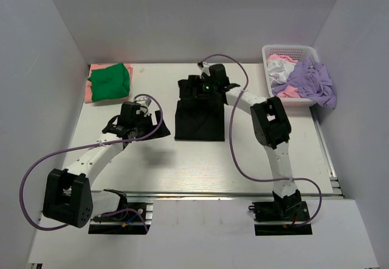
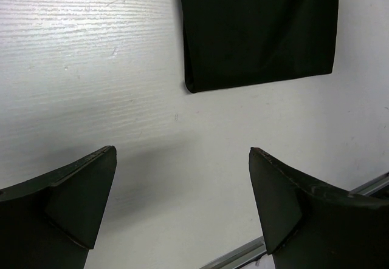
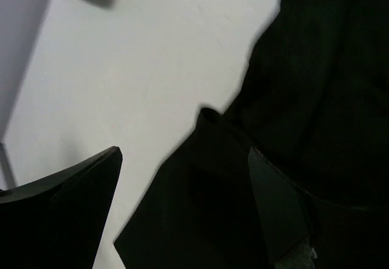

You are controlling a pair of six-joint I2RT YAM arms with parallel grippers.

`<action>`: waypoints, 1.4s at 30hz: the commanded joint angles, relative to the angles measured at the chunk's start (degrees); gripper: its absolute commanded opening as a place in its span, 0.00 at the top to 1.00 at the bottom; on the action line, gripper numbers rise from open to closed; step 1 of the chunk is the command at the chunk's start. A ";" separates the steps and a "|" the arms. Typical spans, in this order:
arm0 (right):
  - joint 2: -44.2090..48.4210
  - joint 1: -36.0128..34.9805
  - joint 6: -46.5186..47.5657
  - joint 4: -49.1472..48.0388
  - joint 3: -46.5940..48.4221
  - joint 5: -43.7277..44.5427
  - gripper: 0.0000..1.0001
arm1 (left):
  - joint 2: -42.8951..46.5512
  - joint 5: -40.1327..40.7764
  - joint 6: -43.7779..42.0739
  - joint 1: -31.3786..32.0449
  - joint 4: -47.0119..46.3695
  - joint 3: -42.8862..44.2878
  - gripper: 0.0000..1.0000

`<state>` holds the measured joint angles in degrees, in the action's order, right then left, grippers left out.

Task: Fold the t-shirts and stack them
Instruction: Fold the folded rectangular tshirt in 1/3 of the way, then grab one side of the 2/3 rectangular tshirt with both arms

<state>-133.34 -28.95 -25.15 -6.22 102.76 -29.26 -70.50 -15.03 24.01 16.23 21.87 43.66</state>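
The left gripper (image 2: 182, 152) hung released left of the black t-shirt (image 1: 199, 120) (folded); the right gripper (image 3: 185, 152), likewise released, hovered over its far edge.

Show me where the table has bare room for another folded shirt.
Bare: the far strip between the green t-shirt and the black t-shirt, and the near strip in front of the black one. Crowded: the far right corner, filled by the basket.

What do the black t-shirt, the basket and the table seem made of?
Black t-shirt: soft matte cloth, folded flat with limp edges. Basket: white, probably plastic, with lattice walls. Table: white, faintly grained surface, perhaps laminate or painted wood.
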 commanded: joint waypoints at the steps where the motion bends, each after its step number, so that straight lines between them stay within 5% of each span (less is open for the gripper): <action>1: 14.38 0.03 6.06 1.81 -11.30 10.82 0.10 | -0.77 -0.62 -0.98 0.29 -2.97 0.73 0.00; 6: 33.38 0.47 10.11 6.11 -35.65 30.95 0.10 | -6.74 -2.46 -2.29 0.82 -6.55 2.04 0.00; 10: 42.36 1.44 6.16 15.68 -44.56 39.08 0.10 | -10.52 -4.22 -2.82 1.96 -10.87 2.04 0.00; 12: 44.47 1.88 5.82 19.30 -45.10 38.83 0.21 | -12.29 -4.83 -3.35 2.57 -11.41 3.36 0.00; 19: 45.54 2.05 4.14 19.14 -52.31 25.75 0.27 | -19.67 -5.36 -3.36 4.25 -15.53 4.50 0.00; 25: 40.71 2.06 3.61 16.33 -51.43 21.26 0.31 | -22.93 -5.46 -3.36 6.62 -18.26 4.50 0.12; 31: 37.54 2.05 2.21 12.64 -51.87 18.97 0.38 | -26.27 -3.79 -3.36 8.38 -18.79 5.03 0.38; 35: 35.26 2.14 1.68 10.70 -52.05 16.79 0.56 | -27.32 -3.78 -3.36 8.91 -18.79 5.03 0.63; 39: 36.56 2.05 1.33 10.88 -53.36 14.84 0.88 | -27.85 -3.78 -3.36 9.52 -18.79 4.33 0.77; 41: 38.23 1.97 1.15 10.87 -54.24 13.97 0.97 | -27.33 -3.78 -3.36 9.52 -18.79 4.33 0.99; 42: 38.76 2.05 1.15 11.31 -54.24 13.88 1.00 | -27.32 -3.17 -2.66 10.05 -18.01 4.33 1.00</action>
<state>-97.06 -26.74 -23.66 5.30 49.65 -13.06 -98.15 -18.96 21.21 25.39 2.50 47.79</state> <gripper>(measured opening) 0.028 0.032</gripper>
